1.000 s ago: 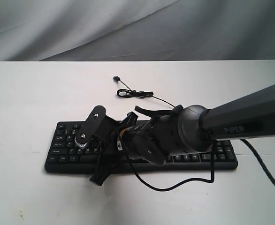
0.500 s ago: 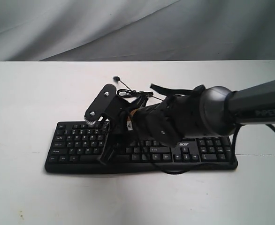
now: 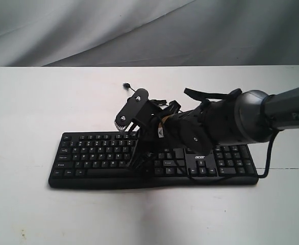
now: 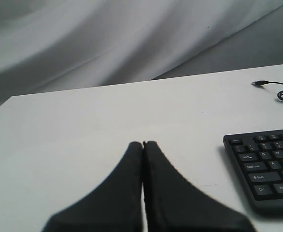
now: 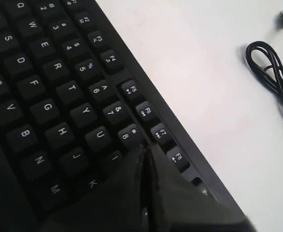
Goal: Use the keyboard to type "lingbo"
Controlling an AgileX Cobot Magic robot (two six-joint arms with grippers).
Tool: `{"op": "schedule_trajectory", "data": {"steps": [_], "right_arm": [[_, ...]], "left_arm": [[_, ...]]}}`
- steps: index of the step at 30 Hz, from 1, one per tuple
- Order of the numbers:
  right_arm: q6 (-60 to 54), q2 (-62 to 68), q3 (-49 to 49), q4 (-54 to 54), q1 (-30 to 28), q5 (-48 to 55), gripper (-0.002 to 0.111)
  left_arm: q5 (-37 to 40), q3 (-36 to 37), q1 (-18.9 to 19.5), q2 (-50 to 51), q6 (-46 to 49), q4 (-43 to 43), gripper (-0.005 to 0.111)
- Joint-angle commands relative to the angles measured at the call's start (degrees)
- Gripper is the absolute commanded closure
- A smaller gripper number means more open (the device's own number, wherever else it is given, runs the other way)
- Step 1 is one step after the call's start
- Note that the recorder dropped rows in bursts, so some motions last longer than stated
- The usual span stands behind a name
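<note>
A wide, flat black keyboard (image 3: 88, 153) with white key legends lies lengthways in the middle of a white tabletop (image 3: 37, 102). The right arm reaches across the middle of the scene. Its black right gripper (image 3: 138, 162) slants down over the letter keys.

In the right wrist view, the right gripper (image 5: 145, 151) has its two fingers pressed together into one narrow tip. That shape probably lets it strike a single key without catching the keys around it. The tip sits just beside the 8 key, near U, I and J. I cannot tell whether it is touching a key.

The left gripper (image 4: 142, 144) also has its fingers squeezed flat together. It hovers over bare table off the keyboard's (image 4: 267, 164) Esc and Tab corner, well clear of the typing arm.

The function-key row and the keyboard's (image 5: 45, 87) far edge lie right behind the tip. A thin black coiled cable (image 5: 272, 72) rests beyond that edge, apart from the keyboard. Open table surrounds the keyboard on all sides.
</note>
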Motion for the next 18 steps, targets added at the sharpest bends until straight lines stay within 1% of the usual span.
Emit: {"op": "schedule_trajectory", "data": {"steps": [1,18], "right_arm": [[-0.2,-0.1,0.9,-1.1,-0.5,-0.6,0.108],[-0.2,2.4,1.9,-2.3,-0.8,-3.8,0.108]], "left_arm": [[-0.6,0.3,-0.4,-0.2,-0.3,-0.1,0.107],[-0.6,0.3,-0.4,-0.2,-0.3,-0.1,0.107]]}}
